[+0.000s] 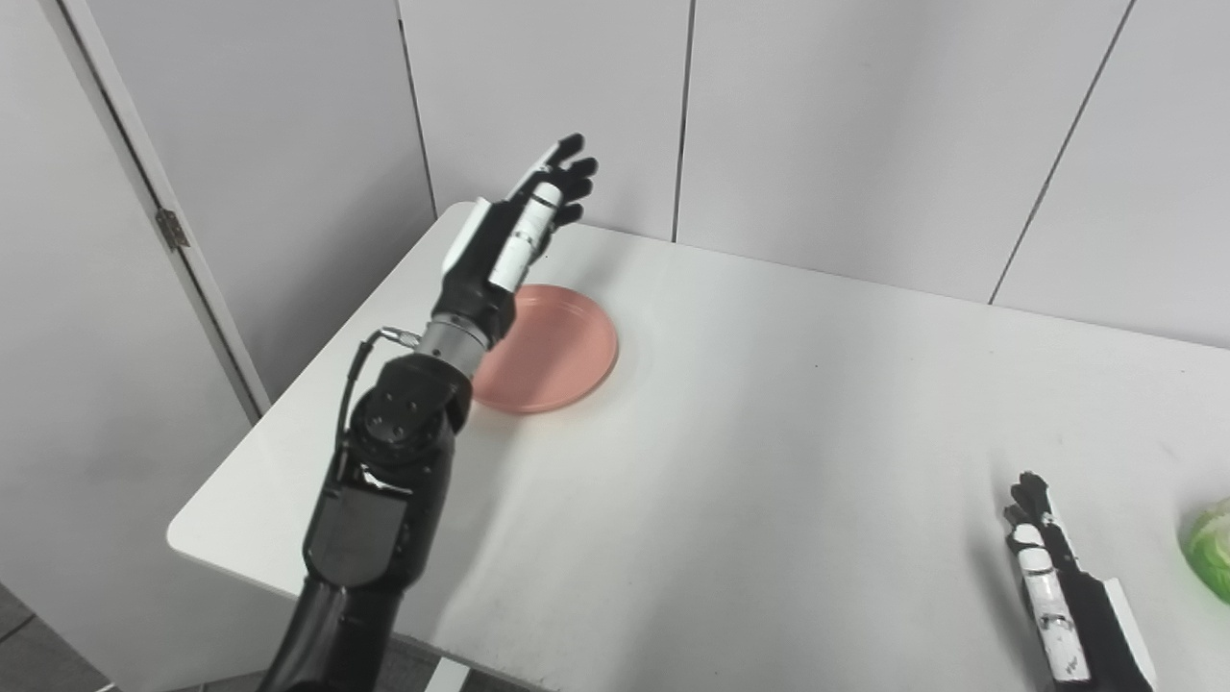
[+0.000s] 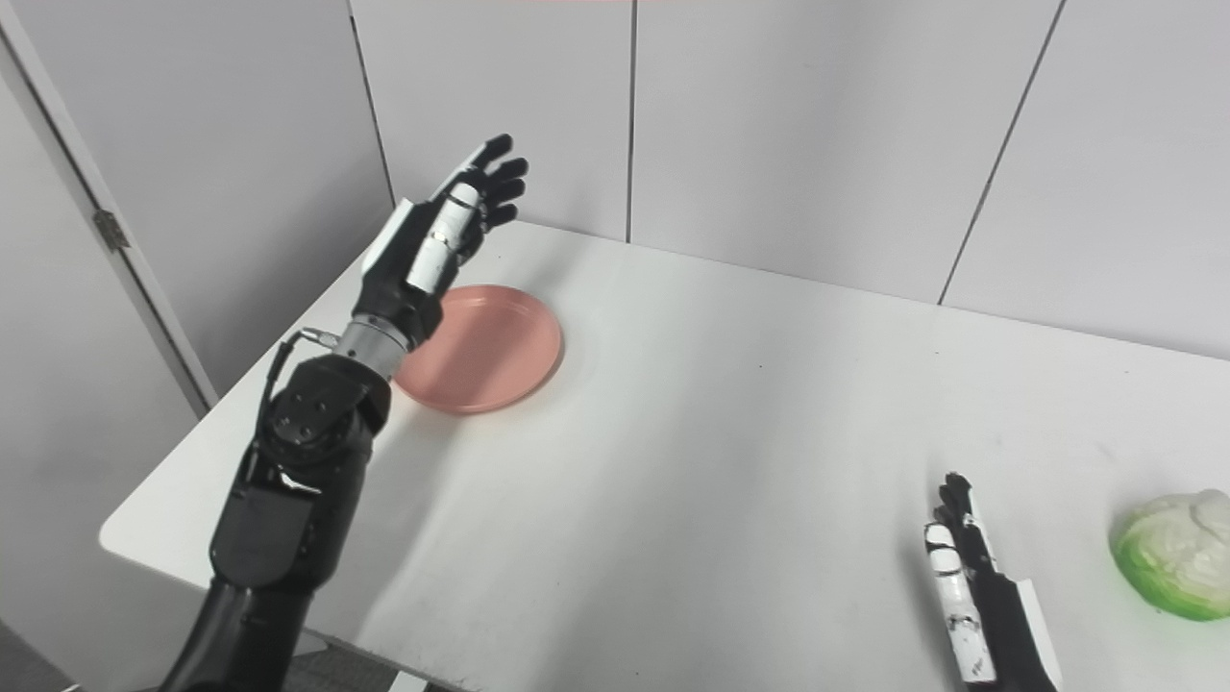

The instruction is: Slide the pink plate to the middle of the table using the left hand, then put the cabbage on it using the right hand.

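Nearest, right robot hand (image 2: 971, 596) rests empty, fingers loosely extended, near cabbage (image 2: 1174, 565) on counter (image 2: 721, 432); farther, my left robot hand (image 2: 432, 245) hovers spread above pink plate (image 2: 490, 351) at far-left corner; should lower flat onto rim, then push gently centreward.

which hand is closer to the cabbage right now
Right. The right hand rests low at the table's near edge, just left of the cabbage and apart from it. The left hand is raised above the pink plate at the far left.
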`<state>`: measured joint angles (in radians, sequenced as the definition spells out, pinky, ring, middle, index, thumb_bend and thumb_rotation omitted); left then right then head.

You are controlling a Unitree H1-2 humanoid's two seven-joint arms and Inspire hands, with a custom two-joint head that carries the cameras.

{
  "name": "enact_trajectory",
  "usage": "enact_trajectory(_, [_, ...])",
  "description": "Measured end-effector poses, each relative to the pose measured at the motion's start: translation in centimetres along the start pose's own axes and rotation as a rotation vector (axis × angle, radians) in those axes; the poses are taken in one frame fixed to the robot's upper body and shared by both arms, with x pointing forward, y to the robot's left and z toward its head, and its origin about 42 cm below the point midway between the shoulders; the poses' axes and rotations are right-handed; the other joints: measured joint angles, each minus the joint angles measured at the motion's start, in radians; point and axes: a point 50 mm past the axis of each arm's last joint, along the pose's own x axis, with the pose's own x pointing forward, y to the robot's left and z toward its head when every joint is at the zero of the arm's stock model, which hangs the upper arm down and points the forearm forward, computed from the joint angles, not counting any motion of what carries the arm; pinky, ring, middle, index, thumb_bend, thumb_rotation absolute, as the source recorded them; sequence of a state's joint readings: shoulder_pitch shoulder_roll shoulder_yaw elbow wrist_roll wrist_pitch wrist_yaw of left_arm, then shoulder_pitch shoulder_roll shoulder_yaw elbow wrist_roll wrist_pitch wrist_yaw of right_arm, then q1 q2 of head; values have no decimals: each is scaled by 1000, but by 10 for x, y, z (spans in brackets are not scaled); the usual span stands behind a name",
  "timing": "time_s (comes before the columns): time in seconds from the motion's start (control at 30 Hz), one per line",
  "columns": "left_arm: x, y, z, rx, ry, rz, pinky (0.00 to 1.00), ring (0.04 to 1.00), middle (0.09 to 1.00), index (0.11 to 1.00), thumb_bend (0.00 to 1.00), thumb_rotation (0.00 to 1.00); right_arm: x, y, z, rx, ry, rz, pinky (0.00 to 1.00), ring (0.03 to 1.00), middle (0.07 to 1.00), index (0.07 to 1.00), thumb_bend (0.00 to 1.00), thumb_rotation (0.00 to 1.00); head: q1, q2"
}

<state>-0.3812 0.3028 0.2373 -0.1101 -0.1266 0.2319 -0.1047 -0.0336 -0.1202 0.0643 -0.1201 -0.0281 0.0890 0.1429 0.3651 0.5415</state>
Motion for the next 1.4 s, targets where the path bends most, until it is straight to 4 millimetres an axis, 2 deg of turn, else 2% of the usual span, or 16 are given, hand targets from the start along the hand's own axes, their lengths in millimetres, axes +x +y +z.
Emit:
enact_trajectory(0.13, [12,20,-7,-50,25,51,874,889,895,901,406,1000,0,0,0,2,0,-1,1000,1000,1000,1000,77,1000,-2,-2])
enact_trajectory(0.27, [22,38,-13,-47,54,93,875,889,895,901,409,1000,1,0,0,4,0,0,1000,1000,1000,1000,80,1000,0,-2])
enact_trajectory(0.43, [27,57,-14,-62,60,135,877,887,890,886,402,1000,1,0,0,7,0,2,1000,1000,1000,1000,88,1000,0,-2])
enact_trajectory(0.67, [27,84,-26,-99,107,190,870,892,892,871,375,1000,0,-1,0,9,0,2,1000,1000,1000,1000,84,1000,-2,-2])
enact_trajectory(1.1, [18,102,-71,-125,221,273,870,880,877,868,370,992,0,-1,0,7,0,2,1000,1000,1000,1000,79,1000,-9,9])
enact_trajectory(1.23, [16,107,-81,-125,240,289,871,881,880,863,377,974,0,-1,0,7,0,1,1000,1000,1000,1000,85,1000,-9,11])
enact_trajectory(1.4, [14,109,-86,-150,251,305,894,890,885,867,369,999,0,-1,0,8,-1,2,1000,1000,1000,1000,86,1000,-6,14])
